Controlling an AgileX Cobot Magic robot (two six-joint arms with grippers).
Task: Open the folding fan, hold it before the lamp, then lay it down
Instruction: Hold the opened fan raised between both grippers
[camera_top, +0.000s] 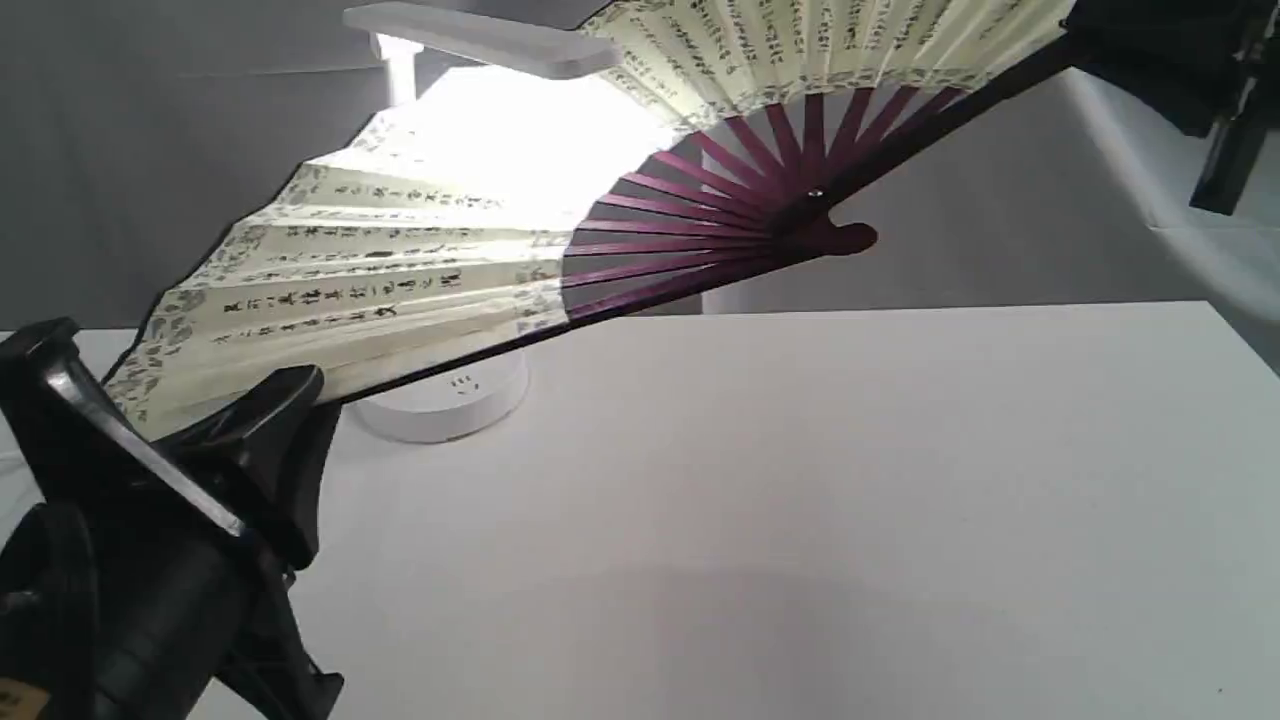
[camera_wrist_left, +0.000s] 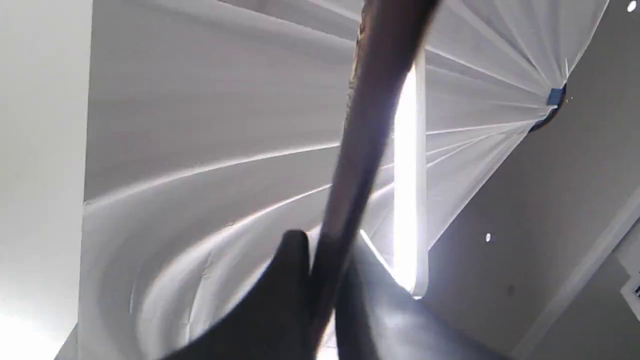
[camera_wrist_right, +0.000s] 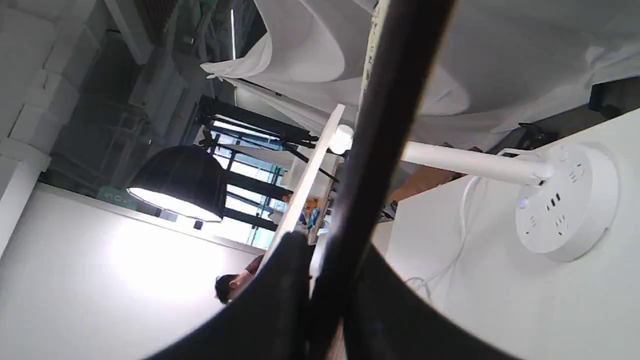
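Exterior: the folding fan (camera_top: 400, 260) is spread wide and held in the air above the bench (camera_top: 800, 500), its leaf in front of the lit lamp (camera_top: 450, 410).
Left wrist: the left fingers (camera_wrist_left: 285, 290) are narrow, clamped on one dark guard, with the lamp's glowing bar beyond.
Right wrist: the right fingers (camera_wrist_right: 285, 295) are narrow, pinching the other guard, and the lamp's round base stands on the bench.

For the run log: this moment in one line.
folding fan open, held before lit lamp; left pincer shut on it; right pincer shut on it; laydown pending
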